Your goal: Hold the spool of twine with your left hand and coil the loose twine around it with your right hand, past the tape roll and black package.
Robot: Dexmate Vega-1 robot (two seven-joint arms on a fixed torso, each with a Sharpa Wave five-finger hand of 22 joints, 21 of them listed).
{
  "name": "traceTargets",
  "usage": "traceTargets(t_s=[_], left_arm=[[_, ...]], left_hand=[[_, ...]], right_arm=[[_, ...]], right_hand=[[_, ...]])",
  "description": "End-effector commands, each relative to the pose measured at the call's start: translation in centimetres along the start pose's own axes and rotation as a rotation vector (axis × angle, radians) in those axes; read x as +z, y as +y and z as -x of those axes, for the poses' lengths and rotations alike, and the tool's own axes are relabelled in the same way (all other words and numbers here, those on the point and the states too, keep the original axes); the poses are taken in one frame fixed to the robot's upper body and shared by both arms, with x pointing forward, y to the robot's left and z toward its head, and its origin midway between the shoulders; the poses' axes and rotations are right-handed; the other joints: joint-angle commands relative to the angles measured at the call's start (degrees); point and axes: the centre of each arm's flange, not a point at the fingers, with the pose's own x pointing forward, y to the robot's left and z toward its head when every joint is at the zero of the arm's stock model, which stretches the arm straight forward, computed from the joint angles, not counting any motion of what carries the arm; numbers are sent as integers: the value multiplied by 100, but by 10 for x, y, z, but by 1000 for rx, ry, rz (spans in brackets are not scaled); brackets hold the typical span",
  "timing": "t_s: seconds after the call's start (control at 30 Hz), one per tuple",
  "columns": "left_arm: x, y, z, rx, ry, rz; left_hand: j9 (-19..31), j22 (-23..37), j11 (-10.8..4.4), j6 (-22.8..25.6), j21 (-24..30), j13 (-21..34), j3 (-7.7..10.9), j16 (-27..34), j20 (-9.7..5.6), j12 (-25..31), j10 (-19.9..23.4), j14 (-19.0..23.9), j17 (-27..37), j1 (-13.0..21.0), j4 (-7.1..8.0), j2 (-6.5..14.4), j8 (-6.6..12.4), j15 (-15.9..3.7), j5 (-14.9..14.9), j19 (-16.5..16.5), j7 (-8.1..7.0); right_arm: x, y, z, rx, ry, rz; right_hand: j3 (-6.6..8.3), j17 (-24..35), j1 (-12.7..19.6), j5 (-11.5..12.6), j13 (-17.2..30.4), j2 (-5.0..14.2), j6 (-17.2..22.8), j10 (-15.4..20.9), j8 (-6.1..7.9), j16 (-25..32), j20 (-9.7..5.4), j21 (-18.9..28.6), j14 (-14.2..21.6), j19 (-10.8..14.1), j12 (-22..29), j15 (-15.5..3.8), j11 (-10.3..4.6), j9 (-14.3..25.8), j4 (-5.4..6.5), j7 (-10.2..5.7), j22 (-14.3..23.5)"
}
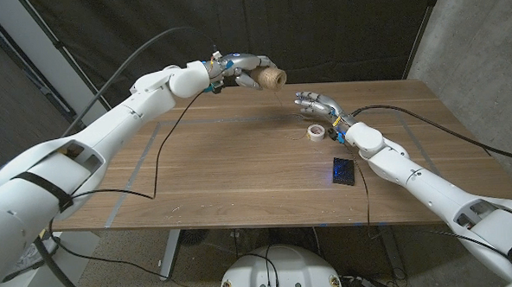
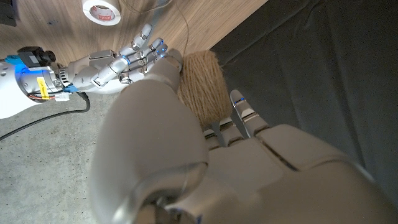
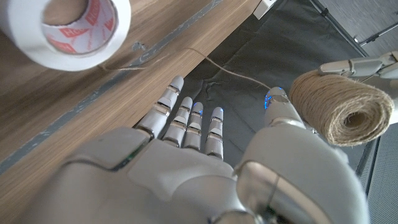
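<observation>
The left hand (image 1: 240,69) grips the spool (image 1: 270,77) and holds it in the air above the worktop's (image 1: 223,171) far edge, its free end turned toward the right hand. Lifted like this, the spool has room all round it, which I judge is the point: twine can be carried about it without snagging on the wood. In the left wrist view the fingers (image 2: 244,118) wrap the spool's near end, leaving most of the wound body bare.

The right hand (image 1: 317,103) hovers near the spool, fingers apart and holding nothing. In the right wrist view a thin strand of twine (image 3: 231,71) runs from the spool side, past the fingertips and on along the wood; it does not look pinched. So the coiling seems not yet under way: the right hand would first need to catch that strand.

The tape roll (image 1: 315,133) lies just beside the right wrist, and the black package (image 1: 344,171) nearer the front edge, beside the right forearm. Both lie close to the right arm, so a wide winding circle could knock them; working up at the spool keeps clear of both.
</observation>
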Motion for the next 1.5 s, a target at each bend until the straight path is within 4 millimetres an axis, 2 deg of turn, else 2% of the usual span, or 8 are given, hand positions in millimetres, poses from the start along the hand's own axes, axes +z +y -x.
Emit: traceTargets(t_s=[0.03,0.2,0.37,0.63,0.67,0.87,1.5], left_arm=[[-1,9,-6,3,-2,14],[-2,11,-8,3,-8,19],[-2,11,-8,2,-11,21],[-1,12,-9,3,-17,39],[-1,12,-9,3,-18,43],[-2,11,-9,-4,-21,54],[3,11,-14,-12,-35,57]], left_hand=[[14,11,11,47,23,12,-10,1,-2,24,31,7,9,-46,32,22,-33,44,30,-30,-8],[18,11,13,46,24,14,-9,0,0,20,27,8,10,-51,28,24,-37,49,32,-34,-1],[22,10,-2,60,29,17,-18,1,-7,17,30,20,7,-74,32,14,-36,39,31,-31,5],[28,8,16,51,30,21,-16,-4,6,13,33,5,11,-89,32,28,-47,54,34,-40,2],[29,8,13,52,31,21,-17,-3,3,13,36,15,8,-90,29,22,-47,54,34,-39,1],[33,7,28,59,34,24,-18,-4,5,5,24,9,10,-102,29,25,-49,58,35,-41,11],[48,3,36,55,42,33,-16,-10,0,-10,27,6,10,-125,17,29,-70,61,39,-49,8]], right_arm=[[2,7,-13,38,-15,53],[0,12,-16,47,-13,56],[-1,18,-21,56,-13,64],[-1,24,-30,57,-20,73],[-1,24,-31,57,-19,72],[-3,20,-34,64,-16,82],[-9,6,-44,65,-22,109]], right_hand=[[21,30,93,26,30,2,-1,27,4,-14,-42,-1,53,29,9,-123,-37,14,-27,-25,8],[17,33,149,30,38,0,38,55,19,-7,-67,8,84,63,17,-137,-9,18,-17,-57,8],[16,34,238,34,50,11,119,157,47,22,-107,31,179,144,51,-166,-89,22,-7,-63,7],[16,38,332,34,60,26,204,228,74,40,-146,49,249,216,73,-202,-91,25,-1,-61,7],[16,39,357,34,63,30,210,250,75,44,-148,49,264,223,79,-207,-137,26,-1,-57,7],[11,47,415,31,71,39,232,262,77,48,-161,47,281,240,80,-222,-101,27,6,-72,7],[-53,68,421,11,90,33,224,288,56,36,-155,29,259,232,82,-216,-129,32,62,-114,9]])
